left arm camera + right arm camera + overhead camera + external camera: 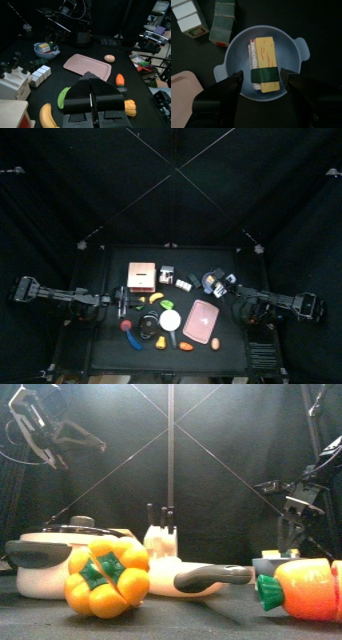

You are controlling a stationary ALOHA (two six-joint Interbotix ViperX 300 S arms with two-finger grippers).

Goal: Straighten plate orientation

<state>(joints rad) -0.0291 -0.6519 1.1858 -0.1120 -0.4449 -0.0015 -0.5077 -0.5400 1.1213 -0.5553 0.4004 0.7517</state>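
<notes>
The plate [202, 318] lies askew at the top view's lower right, nearest the right jaws [242, 304], spread wide; left jaws [93, 88] are pressed together.

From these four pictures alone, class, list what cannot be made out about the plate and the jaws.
- Plate: front view, hidden behind the carrot and the pan's handle.
- Plate's tilt: front view, hidden from sight.
- Plate: right wrist view, cut off by the edge.
- Left gripper: left wrist view, jaws pressed together, fingertip gap unreadable.
</notes>
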